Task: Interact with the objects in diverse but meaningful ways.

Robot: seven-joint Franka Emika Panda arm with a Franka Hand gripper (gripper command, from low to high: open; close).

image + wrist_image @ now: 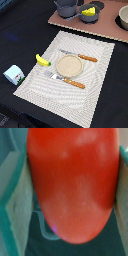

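Observation:
In the wrist view a red tomato-like ball [72, 183] fills most of the picture, and my gripper [70, 198] is shut on it, with teal fingers [14, 208] pressed to both its sides. Neither the arm nor the ball shows in the exterior view. A yellow banana [43, 60] lies on the striped placemat's edge at the exterior view's left. A white-blue carton [14, 74] stands on the dark table beside the mat. A yellow cheese wedge [89, 11] sits in the grey frying pan [91, 18] at the back.
A round tan plate [68, 65] lies mid-placemat [97, 80] between an orange-handled knife [80, 56] and fork [67, 80]. A grey pot [66, 7] and a pale bowl [123, 19] stand on a brown board [102, 27] at the back.

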